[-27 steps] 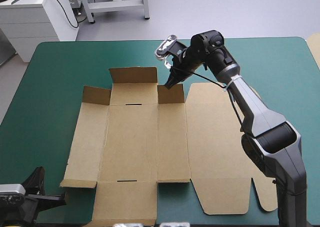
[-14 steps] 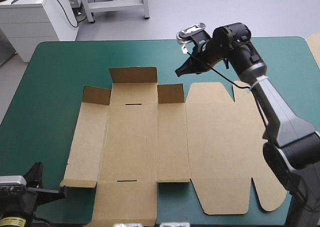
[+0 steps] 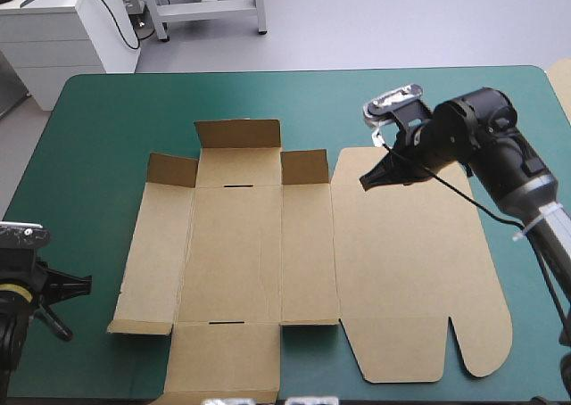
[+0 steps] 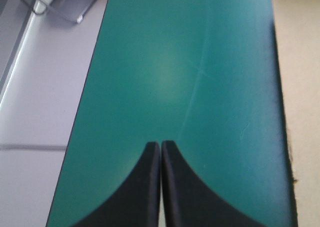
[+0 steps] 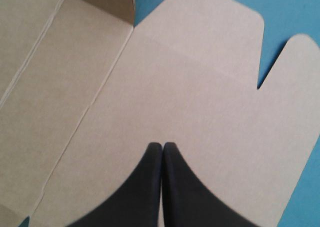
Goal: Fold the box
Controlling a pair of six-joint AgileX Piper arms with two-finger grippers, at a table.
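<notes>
The box [image 3: 259, 262] is lying opened out mid-table on the teal-green cover [image 3: 98, 137], its far flaps [image 3: 238, 134] standing raised and its wide lid panel [image 3: 410, 262] lying flat. The right gripper [image 3: 368, 181] is hanging over that panel's far part, fingers pressed together, holding nothing. The left gripper [image 4: 160, 144], likewise pressed together and empty, is pointing over bare cover beside the box's left edge

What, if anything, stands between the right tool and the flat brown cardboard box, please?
Nothing visible does. The right tool, which is shut, is over the wide lid panel of the flat brown cardboard box, and its own wrist view shows bare board under it and teal cover past the panel's edge.
</notes>
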